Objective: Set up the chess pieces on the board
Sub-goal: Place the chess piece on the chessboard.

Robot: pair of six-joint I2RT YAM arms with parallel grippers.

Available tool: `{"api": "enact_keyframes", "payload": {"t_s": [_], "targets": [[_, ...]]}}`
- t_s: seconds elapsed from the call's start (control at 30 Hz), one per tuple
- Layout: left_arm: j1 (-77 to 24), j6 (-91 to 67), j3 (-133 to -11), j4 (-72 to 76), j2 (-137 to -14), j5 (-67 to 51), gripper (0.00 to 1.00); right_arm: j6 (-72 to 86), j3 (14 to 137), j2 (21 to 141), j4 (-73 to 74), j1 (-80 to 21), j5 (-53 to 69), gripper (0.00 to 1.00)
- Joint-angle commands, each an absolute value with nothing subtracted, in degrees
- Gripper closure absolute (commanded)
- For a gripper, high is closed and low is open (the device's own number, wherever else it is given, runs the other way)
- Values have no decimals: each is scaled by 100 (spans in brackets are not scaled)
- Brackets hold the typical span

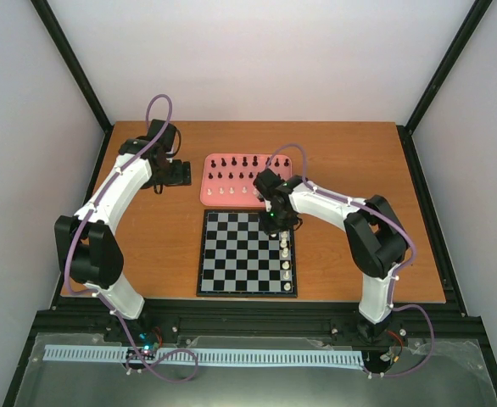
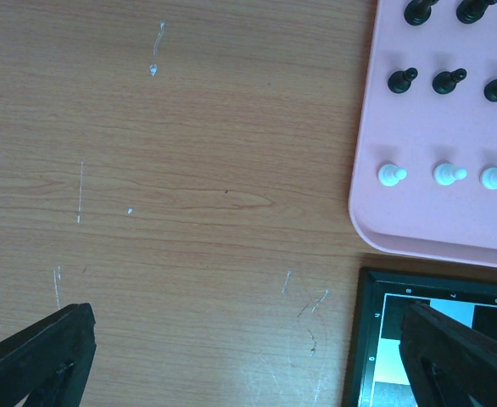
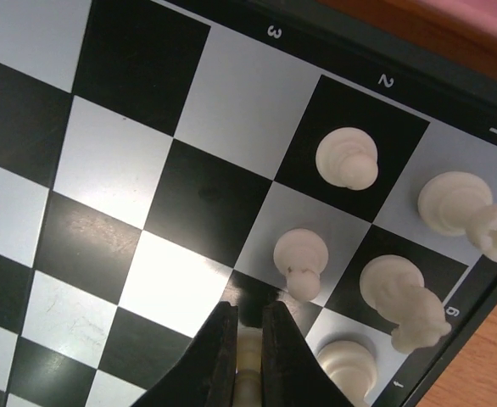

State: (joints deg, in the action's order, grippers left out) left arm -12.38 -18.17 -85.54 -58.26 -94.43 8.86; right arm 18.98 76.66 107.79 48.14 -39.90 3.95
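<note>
The top camera sits above and behind the two arm bases point(image 1: 142, 335), tilted down and forward, far enough off to take in the table point(image 1: 350, 153), the board point(image 1: 231, 263) and the pink tray point(image 1: 206, 199). The left wrist camera looks straight down from low over bare wood and catches one corner each of tray and board (both plain in the top view too). The right wrist camera hangs very close over the board's right-hand squares and white pieces point(image 3: 347, 157).

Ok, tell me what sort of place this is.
Probably a robot test cell: a wooden table boxed in by white walls and a black frame, two arms bolted at its near edge, a chessboard laid out.
</note>
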Motion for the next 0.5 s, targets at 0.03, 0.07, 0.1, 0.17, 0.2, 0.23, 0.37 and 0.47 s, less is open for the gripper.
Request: {"api": "enact_keyframes", "payload": {"t_s": [0.03,0.07,0.1,0.17,0.2,0.23,0.37,0.47], "targets": [[-1266,-1753,-8603,-5794,-9334,938,0,1971,7612,10893,4680,-4043,184,94],[-1263,-1758,-8604,-5793,-9338,938,0,1965,7605,10898,4664,-4043,170,92],[-1263,-1760,-8609,-5792,-9338,940,0,1963,7613,10905,4653,-4043,153,92],[-1260,-1757,-8604,-5793,-9342,940,0,1962,7619,10915,4639,-4045,129,90],[-1259,-1757,-8604,-5792,-9350,938,0,1965,7625,10928,4640,-4041,131,88],[-1265,-1758,-8600,-5792,-9356,932,0,1954,7636,10941,4645,-4043,146,87],[-1263,-1758,-8596,-5793,-9366,921,0,1926,7641,10981,4658,-4043,186,84],[-1266,-1758,-8594,-5783,-9368,928,0,1913,7638,11005,4666,-4043,223,84]]}}
